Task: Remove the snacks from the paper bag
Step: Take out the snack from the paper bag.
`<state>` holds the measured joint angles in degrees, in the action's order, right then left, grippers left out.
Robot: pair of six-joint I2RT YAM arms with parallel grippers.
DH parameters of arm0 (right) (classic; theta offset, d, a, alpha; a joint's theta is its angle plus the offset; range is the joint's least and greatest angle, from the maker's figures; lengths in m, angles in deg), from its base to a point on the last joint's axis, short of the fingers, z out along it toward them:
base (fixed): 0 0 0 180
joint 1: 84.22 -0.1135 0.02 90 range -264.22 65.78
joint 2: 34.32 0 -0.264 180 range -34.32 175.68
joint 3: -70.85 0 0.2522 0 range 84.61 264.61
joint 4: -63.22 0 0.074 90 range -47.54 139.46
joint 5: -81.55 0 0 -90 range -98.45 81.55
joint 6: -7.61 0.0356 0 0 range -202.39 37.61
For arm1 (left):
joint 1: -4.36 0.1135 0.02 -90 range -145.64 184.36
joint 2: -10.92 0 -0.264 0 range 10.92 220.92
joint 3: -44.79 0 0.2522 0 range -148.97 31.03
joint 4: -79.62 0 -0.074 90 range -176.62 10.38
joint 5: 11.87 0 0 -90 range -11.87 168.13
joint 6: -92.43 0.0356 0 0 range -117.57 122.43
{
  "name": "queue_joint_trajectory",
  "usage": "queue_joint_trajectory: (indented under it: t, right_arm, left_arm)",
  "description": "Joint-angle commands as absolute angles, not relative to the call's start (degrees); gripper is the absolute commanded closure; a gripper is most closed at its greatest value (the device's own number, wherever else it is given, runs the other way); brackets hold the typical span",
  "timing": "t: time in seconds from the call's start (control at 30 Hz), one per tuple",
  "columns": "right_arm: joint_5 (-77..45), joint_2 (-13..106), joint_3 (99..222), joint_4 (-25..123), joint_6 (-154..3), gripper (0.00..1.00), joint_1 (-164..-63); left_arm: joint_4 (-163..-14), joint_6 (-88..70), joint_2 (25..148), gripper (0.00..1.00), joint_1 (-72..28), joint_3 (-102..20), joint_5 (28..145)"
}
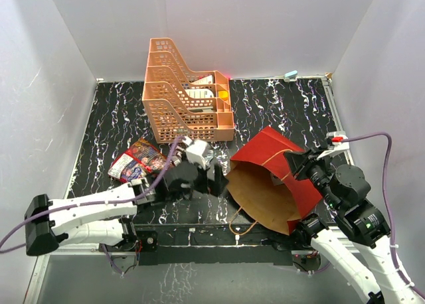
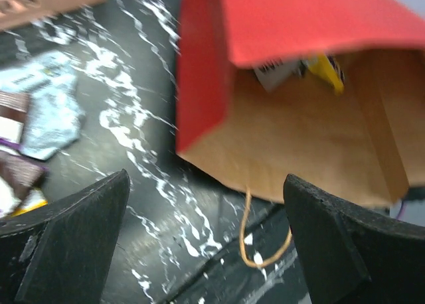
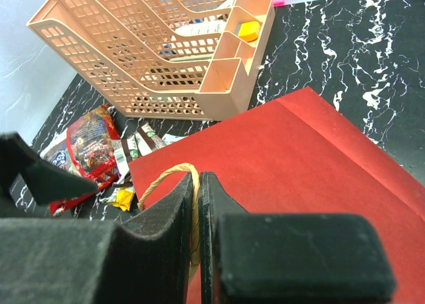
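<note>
Left claw (image 2: 206, 184) gapes empty; right claw (image 3: 198, 184) pinches the paper bag (image 3: 299, 171) by its twisted cord handle (image 3: 163, 176).

Holding the left arm (image 1: 86, 208) stretched low and rightward with the left gripper (image 1: 211, 178) spread wide, propping the right arm (image 1: 352, 244) bent upward with the right gripper (image 3: 198, 204) clamped closed.

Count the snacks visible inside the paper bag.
2: a white packet and a yellow packet, side by side deep inside the paper bag, just under its top side. More may be hidden behind that side.
</note>
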<state>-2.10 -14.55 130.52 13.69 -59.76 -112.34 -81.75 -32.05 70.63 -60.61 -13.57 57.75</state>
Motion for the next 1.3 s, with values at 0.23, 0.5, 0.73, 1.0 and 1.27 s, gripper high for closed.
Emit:
queue_joint_trajectory:
  t: [0.23, 0.5, 0.73, 1.0, 1.27]
  right_arm:
    - [-2.5, -14.2, 130.4, 16.7, -60.3, 0.91, -112.5]
    - [-2.0, -15.4, 130.4, 16.7, -60.1, 0.91, -112.5]
    - [-1.7, -15.5, 130.4, 16.7, -60.0, 0.91, -112.5]
    - [-1.6, -15.4, 130.4, 16.7, -59.8, 0.91, -112.5]
    - [-1.6, -15.0, 130.4, 16.7, -60.0, 0.91, -112.5]
  left_arm:
    - [-92.7, -18.7, 85.9, 0.12, -83.7, -17.1, 49.4]
    - [-112.0, 3.2, 94.8, 0.3, -83.9, -14.0, 50.0]
    - [-131.8, 29.4, 110.6, 0.38, -82.4, -15.5, 50.7]
    - [-138.7, 16.4, 119.6, 0.48, -78.1, -22.6, 51.2]
    - [-140.4, -13.8, 120.9, 0.68, -73.3, -22.7, 55.1]
